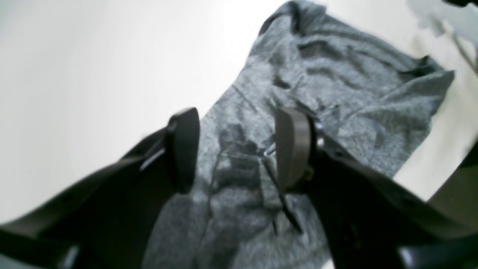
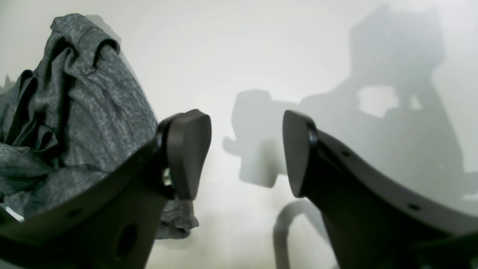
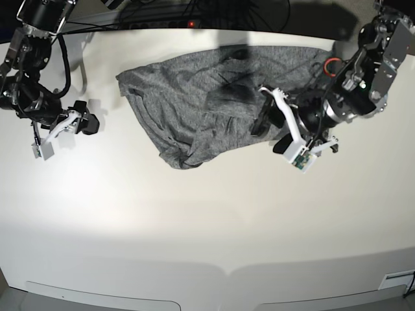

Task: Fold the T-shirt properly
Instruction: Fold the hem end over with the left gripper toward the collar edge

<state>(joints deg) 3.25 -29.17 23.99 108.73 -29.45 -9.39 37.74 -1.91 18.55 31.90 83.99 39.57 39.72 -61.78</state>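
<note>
Two pincers released, left pincer (image 1: 235, 149) over crumpled T-shirt (image 3: 207, 107), right pincer (image 2: 246, 153) beside it

Bright overhead glare, soft shadows, perhaps motion-blurred wrist views.

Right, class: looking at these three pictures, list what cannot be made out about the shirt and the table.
- Heather-grey speckled knit T-shirt: sleeves and hem lost in crumpled folds, base view.
- Its right part: hidden behind the left claw and arm, base view.
- Fabric weave: blurred, left wrist view.
- White table: mostly arm shadow, right wrist view; right claw covers the foreground.
</note>
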